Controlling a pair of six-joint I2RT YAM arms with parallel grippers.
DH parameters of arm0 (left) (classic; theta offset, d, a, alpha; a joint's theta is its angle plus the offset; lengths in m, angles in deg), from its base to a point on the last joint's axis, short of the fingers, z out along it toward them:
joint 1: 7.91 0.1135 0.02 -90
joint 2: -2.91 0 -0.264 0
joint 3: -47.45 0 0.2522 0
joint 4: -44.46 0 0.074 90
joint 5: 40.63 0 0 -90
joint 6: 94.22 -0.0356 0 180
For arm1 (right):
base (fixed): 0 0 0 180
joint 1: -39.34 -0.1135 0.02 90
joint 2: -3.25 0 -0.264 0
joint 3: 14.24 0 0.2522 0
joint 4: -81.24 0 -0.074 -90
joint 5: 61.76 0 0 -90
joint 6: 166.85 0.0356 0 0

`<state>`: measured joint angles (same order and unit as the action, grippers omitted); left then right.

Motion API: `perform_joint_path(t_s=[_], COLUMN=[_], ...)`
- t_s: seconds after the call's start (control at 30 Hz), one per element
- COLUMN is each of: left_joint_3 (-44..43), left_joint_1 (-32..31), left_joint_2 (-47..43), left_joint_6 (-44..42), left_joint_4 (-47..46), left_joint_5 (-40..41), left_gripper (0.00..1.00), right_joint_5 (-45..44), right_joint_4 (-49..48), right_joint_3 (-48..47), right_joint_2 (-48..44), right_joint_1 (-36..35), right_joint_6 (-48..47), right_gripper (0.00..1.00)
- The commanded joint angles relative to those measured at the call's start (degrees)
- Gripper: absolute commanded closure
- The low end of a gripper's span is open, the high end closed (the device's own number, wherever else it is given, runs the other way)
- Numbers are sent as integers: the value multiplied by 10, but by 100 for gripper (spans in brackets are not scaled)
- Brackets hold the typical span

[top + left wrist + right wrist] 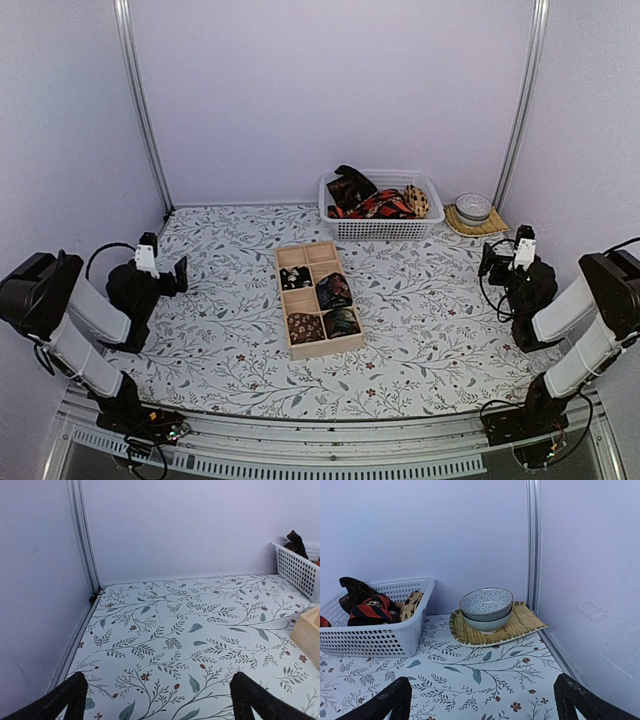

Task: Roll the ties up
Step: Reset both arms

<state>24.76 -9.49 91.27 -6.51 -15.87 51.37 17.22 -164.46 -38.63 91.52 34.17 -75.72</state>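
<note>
**Worktop** [220,340]: floral-print cover, seen from overhead.

**Loose ties** [372,204]: dark floral, red-black and yellow prints. They are heaped in the white mesh basket [380,231], upper centre-right of the frame.

**Rolled ties** [333,291]: four coils, one per compartment, in the wooden tray [306,247] at frame centre. The tray's two far compartments hold nothing.

**Bowls** [486,609]: stacked on a woven mat [520,622], just right of the basket.

**left jaws**: spread wide, grasping nothing; left of the frame, well apart from the tray.

**right jaws**: spread wide, grasping nothing; right edge, near the mat and the basket's right end.

**Step in hand (judgement)**: between ties, none picked up.

**Next move (judgement)**: probably a reach into the basket to draw out one tie and lay it flat for coiling. The heap looks tangled, so freeing a single tie may need care.
</note>
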Motion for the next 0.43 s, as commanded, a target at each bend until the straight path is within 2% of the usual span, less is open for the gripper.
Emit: perform_joint_path(t_s=[0.0, 0.07, 0.17, 0.4], left_joint_3=[-50, -53, -49, -51], left_joint_1=[7, 7, 7, 5], left_joint_2=[6, -3, 5, 4], left_joint_6=[11, 21, 15, 15], left_joint_4=[-12, 12, -12, -4], left_joint_5=[58, 70, 74, 75], left_gripper=[0, 0, 0, 0], right_joint_5=[-57, -57, -56, -56], right_joint_4=[44, 44, 43, 44], right_joint_3=[-26, -26, -26, -27], right_joint_2=[10, 10, 10, 11], right_joint_1=[5, 4, 4, 5], right_joint_6=[39, 39, 38, 39], right_gripper=[0, 0, 0, 0])
